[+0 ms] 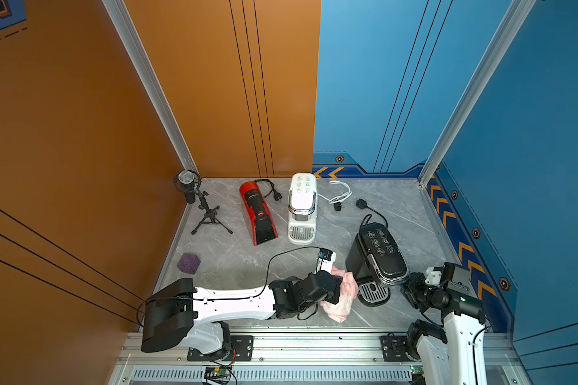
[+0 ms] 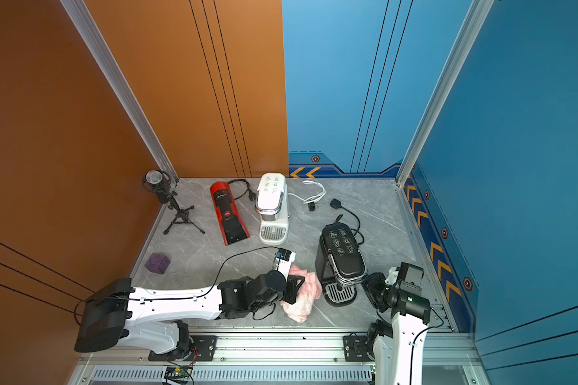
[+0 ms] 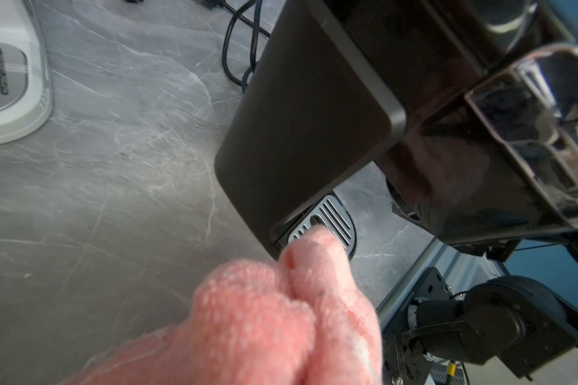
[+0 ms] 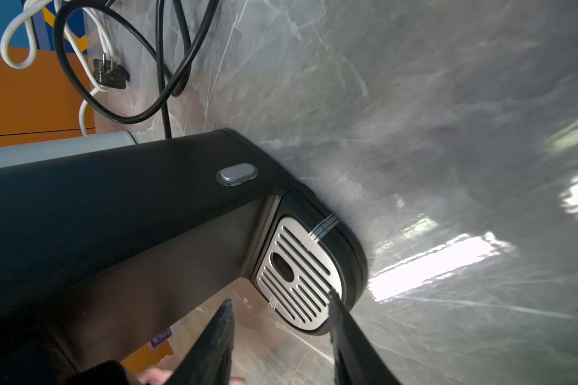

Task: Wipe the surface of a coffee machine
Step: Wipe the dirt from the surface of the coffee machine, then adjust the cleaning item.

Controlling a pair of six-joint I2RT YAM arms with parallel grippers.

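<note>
A black coffee machine (image 1: 379, 253) (image 2: 342, 256) stands at the front right of the marble table, its slotted drip tray (image 4: 301, 273) (image 3: 337, 216) facing the front edge. My left gripper (image 1: 338, 288) (image 2: 296, 286) is shut on a bunched pink cloth (image 1: 342, 298) (image 2: 302, 295) (image 3: 281, 316) just left of the machine's base. The cloth's tip reaches the drip tray's edge; I cannot tell whether it touches. In the left wrist view the cloth hides the fingers. My right gripper (image 1: 409, 290) (image 2: 372, 286) (image 4: 281, 298) sits open at the machine's right front, nothing between its fingers.
A white coffee machine (image 1: 301, 206) and a red one (image 1: 257, 213) stand at the back. A microphone on a tripod (image 1: 194, 196) fills the back left corner, and a purple cube (image 1: 188, 263) lies left. A white cord (image 1: 339, 195) and a black cord (image 1: 367, 210) trail behind the black machine.
</note>
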